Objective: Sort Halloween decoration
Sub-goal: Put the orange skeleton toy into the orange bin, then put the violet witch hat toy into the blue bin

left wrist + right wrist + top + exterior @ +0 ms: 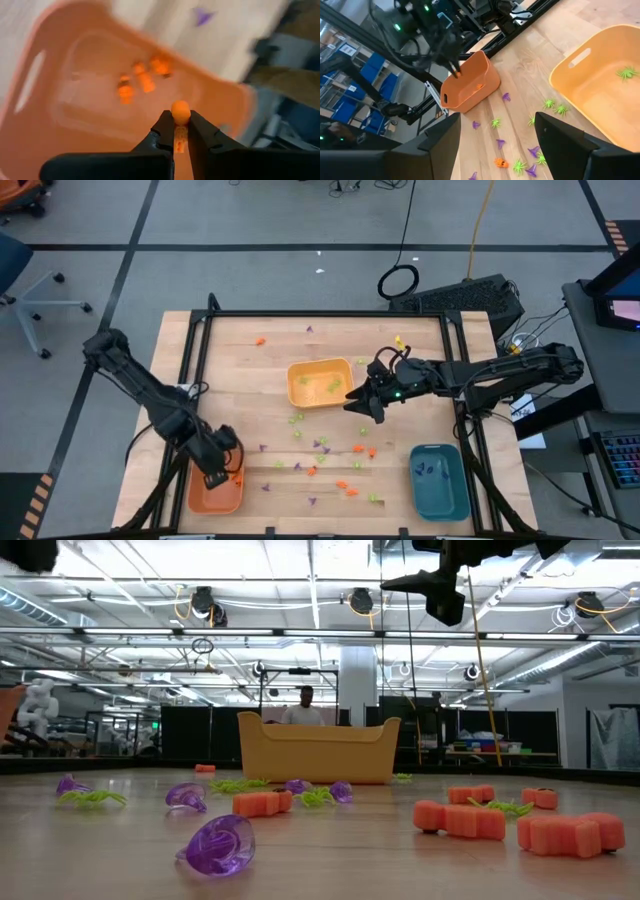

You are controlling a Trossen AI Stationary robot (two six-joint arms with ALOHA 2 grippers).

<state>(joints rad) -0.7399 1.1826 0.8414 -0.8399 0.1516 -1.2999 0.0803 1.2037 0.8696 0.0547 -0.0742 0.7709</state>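
Pinching a small orange piece (180, 113) betw narrow, nearly shut fingers (162, 132): left gripper (222, 470), hanging over the orange tray (200, 498) at the near-left table corner. Just ahead of those fingertips, w/in the tray, three more orange pieces (142, 80) lying loose on its floor. Beyond the tray rim, a purple piece (202, 16) on the wood.

Spread wide w/ nothing betw the fingers (565, 135): right gripper (362, 402), up off the table just beside the yellow tray (300, 392), by its right rim. Off to one side of that gap, inside the yellow tray, a light green piece (626, 73); more green pieces (322, 383) there too in the high view. Below and ahead of the open fingers, mixed bits strewn on the table (240, 360): green pieces (555, 106), purple pieces (506, 96), one orange piece (500, 162). Well apart from both sets of fingers, teal tray (438, 480) at near-right w/ dark purple bits inside.

Low view: orange chunks (460, 820), purple loops (215, 843), green bits (90, 798) in front of the yellow tray. Far bkgd: a person (303, 708) behind it.
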